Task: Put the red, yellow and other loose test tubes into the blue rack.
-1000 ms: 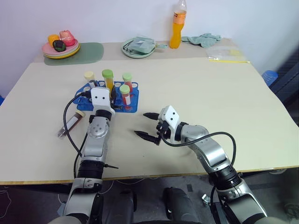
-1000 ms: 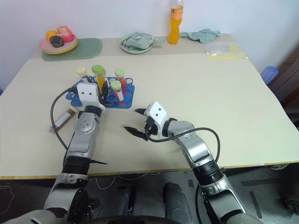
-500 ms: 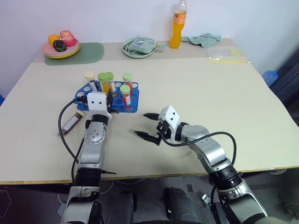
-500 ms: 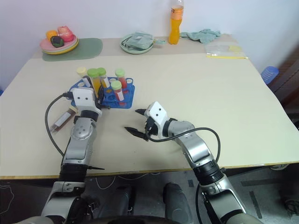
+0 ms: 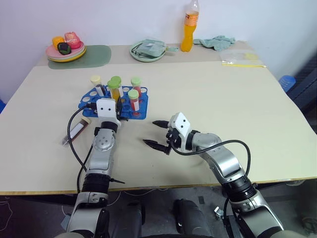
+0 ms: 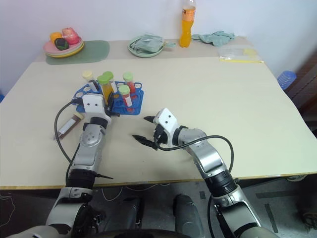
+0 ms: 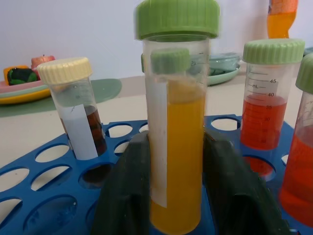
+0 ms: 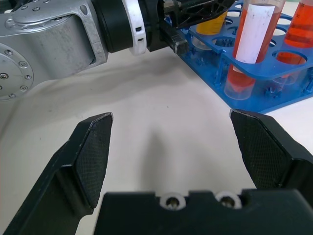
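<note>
1. One wide, pale table (image 5: 223,99) carries everything. Along its far edge sit a green mat (image 5: 96,54), a plate of fruit (image 5: 65,49), a pale green dish (image 5: 147,49) and an orange bottle (image 5: 188,25).
2. Next in size is the blue rack (image 5: 141,113), which lies flat on the table's left half, just ahead of my left arm and well short of the mat.
3. My right gripper (image 5: 149,132) hovers low over bare table, near the rack's front right corner. Its jaws are spread wide with nothing between them.
4. My left gripper (image 7: 175,139) reaches in level over the rack's front edge and sits around the yellow tube (image 7: 178,161). It clamps the tube.
5. That yellow tube is upright just above the rack, green-capped and about two-thirds full of orange-yellow liquid.
6. Two red tubes with green caps (image 5: 132,99) (image 5: 135,85) stand upright in holes on the rack's right side.
7. A cream-capped tube (image 5: 96,83) with dark contents leans in a hole near the rack's far left corner.
8. One loose tube (image 5: 77,130) with dark red contents lies on its side on the table, to the left of my left arm and near the rack's front left corner.
</note>
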Controlling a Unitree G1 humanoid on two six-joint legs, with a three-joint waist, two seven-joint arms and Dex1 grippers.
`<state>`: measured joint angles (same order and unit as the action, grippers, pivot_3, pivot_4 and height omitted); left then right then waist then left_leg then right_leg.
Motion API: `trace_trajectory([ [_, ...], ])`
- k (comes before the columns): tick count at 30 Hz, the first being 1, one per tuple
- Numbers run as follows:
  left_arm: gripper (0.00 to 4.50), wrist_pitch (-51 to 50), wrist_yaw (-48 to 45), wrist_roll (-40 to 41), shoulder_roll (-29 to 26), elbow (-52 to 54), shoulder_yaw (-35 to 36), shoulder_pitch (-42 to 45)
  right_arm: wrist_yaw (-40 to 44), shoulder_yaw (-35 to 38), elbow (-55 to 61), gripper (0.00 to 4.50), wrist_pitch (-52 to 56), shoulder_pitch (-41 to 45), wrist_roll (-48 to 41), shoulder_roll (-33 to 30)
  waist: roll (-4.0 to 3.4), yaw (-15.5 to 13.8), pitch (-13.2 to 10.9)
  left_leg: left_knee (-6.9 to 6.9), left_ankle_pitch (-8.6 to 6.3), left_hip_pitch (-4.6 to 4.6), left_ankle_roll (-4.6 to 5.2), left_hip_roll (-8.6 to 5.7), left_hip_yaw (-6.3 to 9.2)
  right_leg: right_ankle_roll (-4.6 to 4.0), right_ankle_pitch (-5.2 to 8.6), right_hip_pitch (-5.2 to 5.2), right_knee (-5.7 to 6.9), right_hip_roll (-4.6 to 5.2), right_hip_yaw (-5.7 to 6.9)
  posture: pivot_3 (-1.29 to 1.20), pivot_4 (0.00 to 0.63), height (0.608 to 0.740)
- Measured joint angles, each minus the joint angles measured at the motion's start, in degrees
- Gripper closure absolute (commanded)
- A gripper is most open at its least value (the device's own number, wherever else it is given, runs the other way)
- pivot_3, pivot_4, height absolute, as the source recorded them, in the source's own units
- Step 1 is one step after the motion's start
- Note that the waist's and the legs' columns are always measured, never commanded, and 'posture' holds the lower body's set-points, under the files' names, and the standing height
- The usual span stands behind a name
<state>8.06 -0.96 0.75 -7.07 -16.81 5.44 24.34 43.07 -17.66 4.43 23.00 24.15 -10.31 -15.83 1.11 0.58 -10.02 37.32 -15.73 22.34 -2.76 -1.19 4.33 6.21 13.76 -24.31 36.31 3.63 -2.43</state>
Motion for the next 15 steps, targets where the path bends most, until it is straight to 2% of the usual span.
trace_trajectory([
  [3, 0.32, 0.87, 0.31, 1.33, 0.55, 2.75, 0.87, -1.98, -0.03, 0.00, 0.23, 0.24, 0.02, -0.10, 0.02, -0.12, 0.00, 0.31, 0.00, -0.02, 0.00, 0.00, 0.00, 0.02, 0.00, 0.00, 0.00, -0.03, 0.00, -0.01, -0.02, 0.00, 0.150, 0.740],
  [6, 0.32, -0.95, 0.63, 5.05, 0.04, 10.97, 4.37, -5.15, -0.02, 0.02, 0.27, 0.24, 0.05, -0.16, 0.03, -0.27, 0.00, 0.57, 0.00, -0.07, 0.00, 0.00, 0.00, 0.08, 0.03, 0.00, 0.00, -0.10, 0.02, -0.04, -0.04, 0.00, 0.150, 0.740],
  [9, 0.32, -6.78, 0.33, 10.29, -3.66, 21.08, 9.16, -6.27, 0.01, 0.02, 0.31, 0.24, 0.16, -0.24, 0.00, -0.25, 0.00, 0.41, 0.00, -0.06, 0.00, 0.00, 0.00, 0.08, 0.05, 0.00, 0.00, -0.09, 0.03, -0.05, -0.03, 0.00, 0.150, 0.740],
  [11, 0.32, -12.76, -0.37, 14.22, -8.09, 26.68, 12.14, -6.10, 0.07, -0.01, 0.33, 0.24, 0.23, -0.25, -0.02, -0.14, 0.00, 0.39, 0.00, -0.05, 0.00, 0.01, 0.00, 0.07, 0.04, 0.00, 0.00, -0.08, 0.02, -0.04, -0.04, 0.00, 0.150, 0.740],
  [15, 0.15, -29.91, -4.35, 24.02, -20.77, 33.13, 18.46, -5.07, 0.25, -0.06, 0.33, 0.24, 0.23, -0.23, -0.05, 0.09, 0.01, 0.44, -0.01, -0.05, 0.00, -0.01, 0.00, 0.05, 0.03, 0.00, 0.01, -0.04, 0.04, -0.06, -0.01, 0.00, 0.150, 0.740],
])
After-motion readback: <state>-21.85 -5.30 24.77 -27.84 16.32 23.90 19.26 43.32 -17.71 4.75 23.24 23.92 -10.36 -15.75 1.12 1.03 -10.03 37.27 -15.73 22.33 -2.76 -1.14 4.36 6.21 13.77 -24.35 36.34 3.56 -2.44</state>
